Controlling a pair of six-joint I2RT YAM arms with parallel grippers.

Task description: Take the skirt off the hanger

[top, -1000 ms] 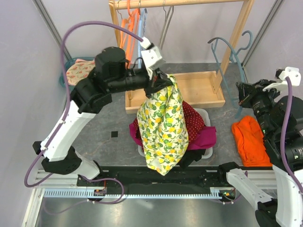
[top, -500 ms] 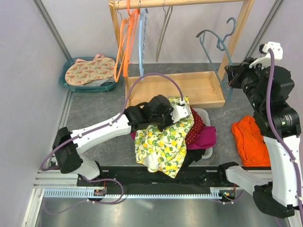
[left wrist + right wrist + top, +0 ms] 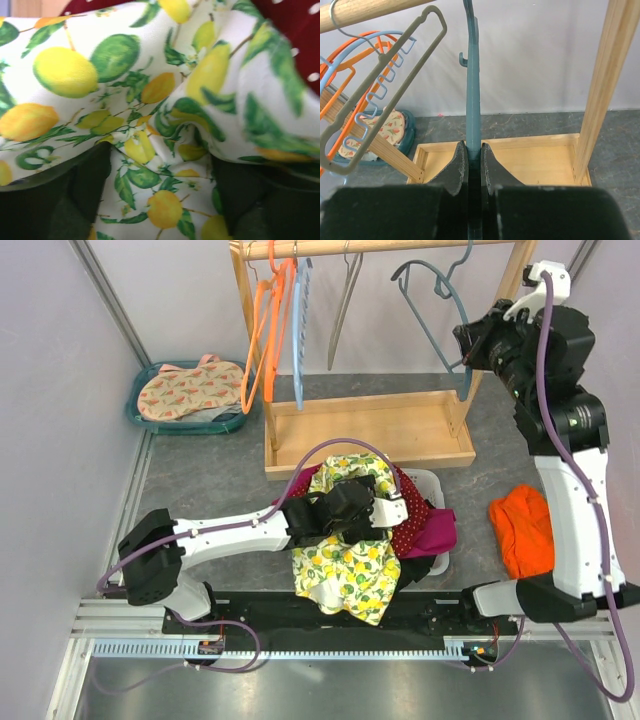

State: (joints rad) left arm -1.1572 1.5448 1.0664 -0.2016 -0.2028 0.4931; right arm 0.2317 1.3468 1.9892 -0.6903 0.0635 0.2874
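Finds one lemon-print skirt (image 3: 345,565) heaped on the clothes bin (image 3: 436,483), loose under the wide-spread left hand (image 3: 160,200). Finds one bare teal hanger (image 3: 472,100) pinched tight in the right hand (image 3: 472,170), up beside the wooden rack (image 3: 610,75).

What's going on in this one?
The skirt is off the hanger and lies draped over the pile of clothes in the bin. The left gripper sits low over it with its jaws open, fabric bunched between the fingers. The right gripper is shut on the bare hanger, holding it up beside the wooden rack.
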